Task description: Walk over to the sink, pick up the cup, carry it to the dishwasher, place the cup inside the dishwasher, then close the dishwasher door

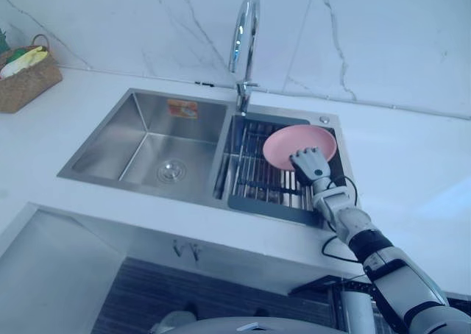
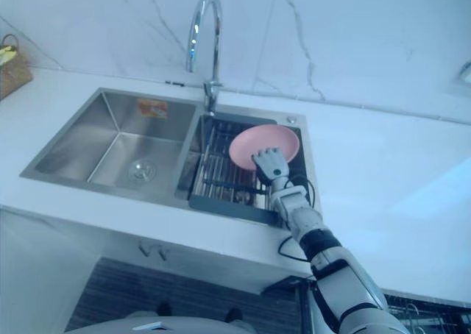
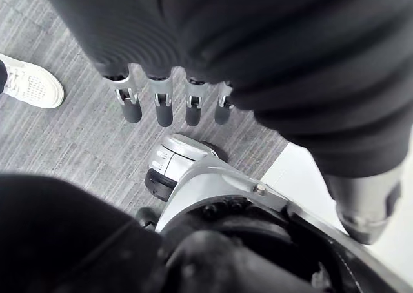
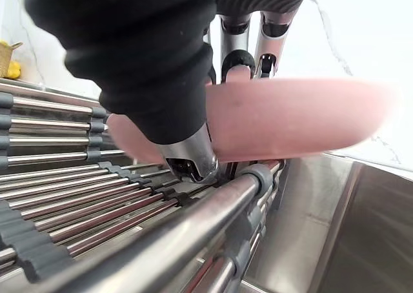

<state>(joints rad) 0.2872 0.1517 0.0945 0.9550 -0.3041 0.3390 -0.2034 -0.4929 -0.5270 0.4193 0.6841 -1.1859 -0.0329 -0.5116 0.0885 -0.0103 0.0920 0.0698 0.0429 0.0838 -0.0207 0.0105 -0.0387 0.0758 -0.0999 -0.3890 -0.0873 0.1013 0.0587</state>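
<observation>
Pink and smooth, that's the thing to watch: a pink bowl [image 1: 299, 143], shallow and wide-rimmed, more a dish than a cup, tipped up on the drying rack [image 1: 254, 173] that fills the right basin of the sink [image 1: 140, 132]. Its hollow faces up and forward, its colour plain all over.

Right hand [image 1: 311, 165] is on it now, at the side of the bowl nearest the sink's front edge. From the wrist view the fingers [image 4: 240, 59] go over the rim to the inside while the thumb presses the outer wall, so the hand is clamped on that rim in a pinch. The fingertips are tucked behind the rim and hard to make out, and the hand covers the bowl's near edge from the front.

Left basin of the sink, drain in the middle, an orange sticker on its back wall. Faucet [image 1: 246, 43] arches up behind the sink's divider.

Far left of the sink, a woven basket [image 1: 28, 77] is cut off at the frame; something yellow and white is in it, I can't tell what.

Left hand [image 3: 161, 106] hangs over the grey floor, fingers straight and apart, a person's white shoe [image 3: 31, 84] nearby.
</observation>
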